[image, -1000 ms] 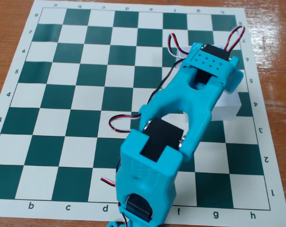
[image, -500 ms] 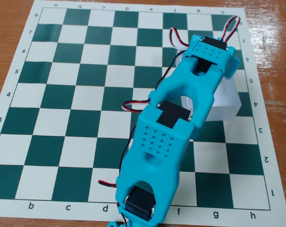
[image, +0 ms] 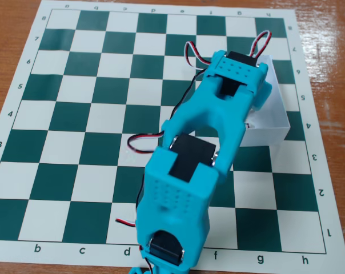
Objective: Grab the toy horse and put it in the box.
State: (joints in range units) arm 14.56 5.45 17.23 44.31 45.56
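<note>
The white open-top box (image: 266, 137) stands on the right side of the chessboard mat (image: 92, 114) in the fixed view. My cyan arm (image: 184, 177) reaches from the bottom edge up and to the right. Its wrist (image: 236, 73) hangs over the box's left part. The gripper (image: 260, 96) points down beside the box, and only a cyan piece of it shows beside the wrist. Its fingertips are hidden under the arm, so I cannot tell whether it is open or shut. The toy horse is hidden or out of view. A small dark-red speck sits inside the box by the arm's edge.
The mat lies on a brown wooden table (image: 12, 34). Red, white and black servo wires (image: 139, 142) loop out from the arm's left side and above the wrist. No other objects stand on the board.
</note>
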